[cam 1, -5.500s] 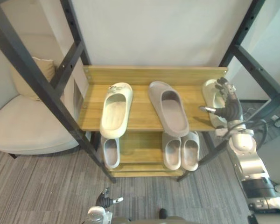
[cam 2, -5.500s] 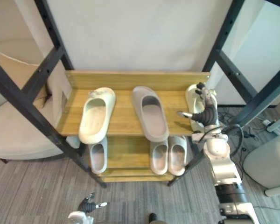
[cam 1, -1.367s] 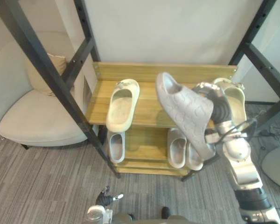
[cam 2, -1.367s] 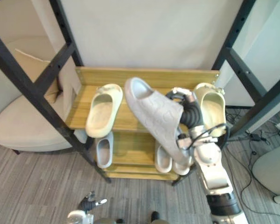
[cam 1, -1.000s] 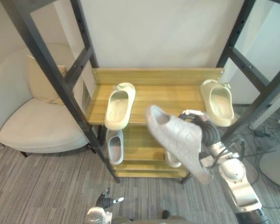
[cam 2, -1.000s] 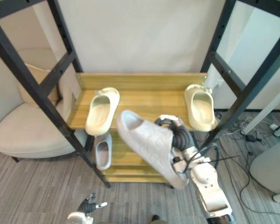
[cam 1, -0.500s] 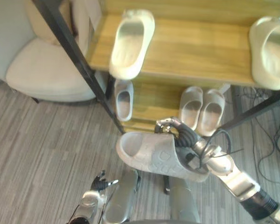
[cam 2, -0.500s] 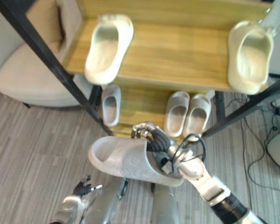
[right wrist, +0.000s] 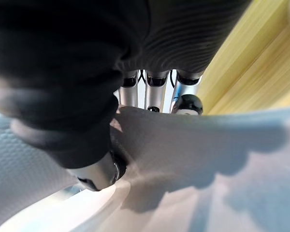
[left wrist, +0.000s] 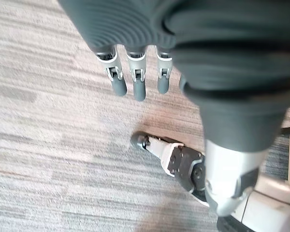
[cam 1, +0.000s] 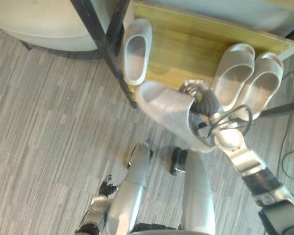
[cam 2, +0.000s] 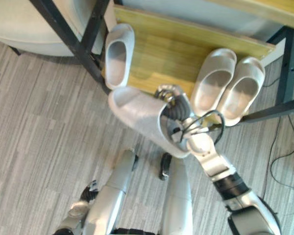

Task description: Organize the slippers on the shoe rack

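Observation:
My right hand (cam 1: 204, 102) is shut on a large grey slipper (cam 1: 165, 113), held tilted just off the front edge of the rack's lower wooden shelf (cam 1: 186, 51). In the right wrist view its fingers (right wrist: 157, 91) curl over the slipper's edge (right wrist: 208, 159). On that shelf lie a single small pale slipper (cam 1: 136, 51) at the left and a pair of pale slippers (cam 1: 232, 73) at the right. My left hand (left wrist: 137, 79) hangs low over the carpet with straight fingers, empty.
A black rack post (cam 1: 102, 41) slants down to the floor beside the single slipper. A cream armchair (cam 1: 36, 32) sits at the upper left. Grey striped carpet (cam 1: 49, 127) lies in front of the rack.
The camera has tilted further down, so only a corner of the upper shelf still shows at the top right. My right hand has carried the grey slipper closer to the lower shelf's front edge.

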